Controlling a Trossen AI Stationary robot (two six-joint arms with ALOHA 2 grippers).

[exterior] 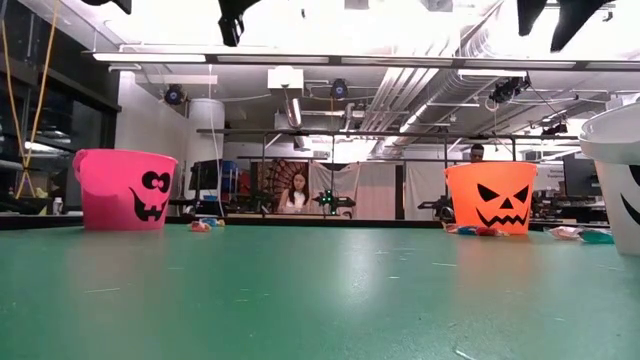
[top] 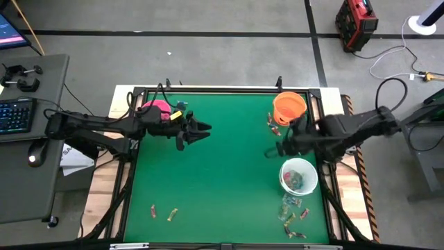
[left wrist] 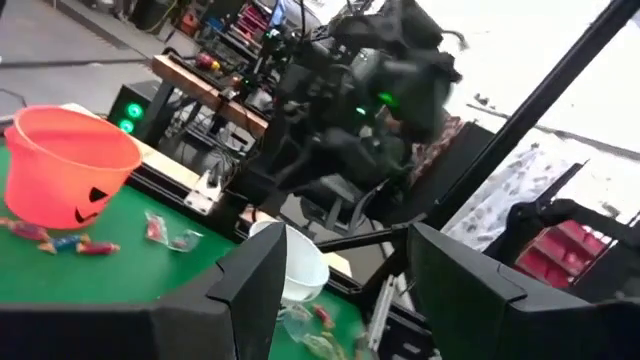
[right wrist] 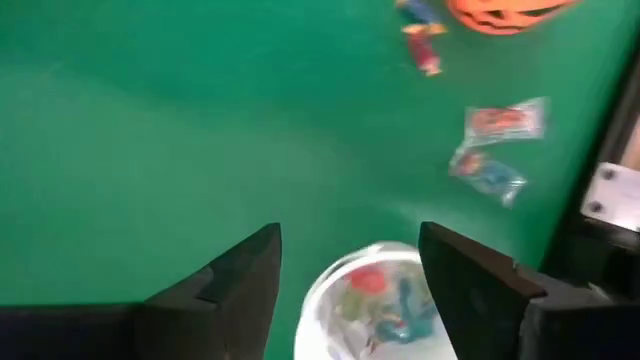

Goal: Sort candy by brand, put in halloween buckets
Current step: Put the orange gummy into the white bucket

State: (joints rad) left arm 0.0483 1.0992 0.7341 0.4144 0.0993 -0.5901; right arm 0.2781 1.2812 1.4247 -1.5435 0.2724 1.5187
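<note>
1. Left side first: the left gripper (top: 202, 130) hangs in the air just beside the pink bucket (top: 157, 110), fingers spread apart with nothing between them. The closest loose candy for it is right beside the pink bucket; the little pair of wrapped pieces (top: 163, 212) is at the near edge, well apart from the pink bucket. That's a long reach, and my guess is tiny flat wrappers like that slip out of a pinch or skate on the green mat (top: 229, 173).

2. Middle: nothing lies here.

3. Right side: the right gripper (top: 275, 149) hovers just beside the white bucket (top: 299, 175), on the side toward the orange bucket (top: 289, 105). Its fingers are wide apart and empty. The white bucket already has a few sweets (right wrist: 385, 300) in it. More candy (top: 272, 123) lies right by the orange bucket, and a scattered heap (top: 291, 217) lies on the near side of the white bucket.

4. Risks here, as I see it: the arm clips the light white bucket and tips it, or grabs two brands at once out of the heap.
</note>
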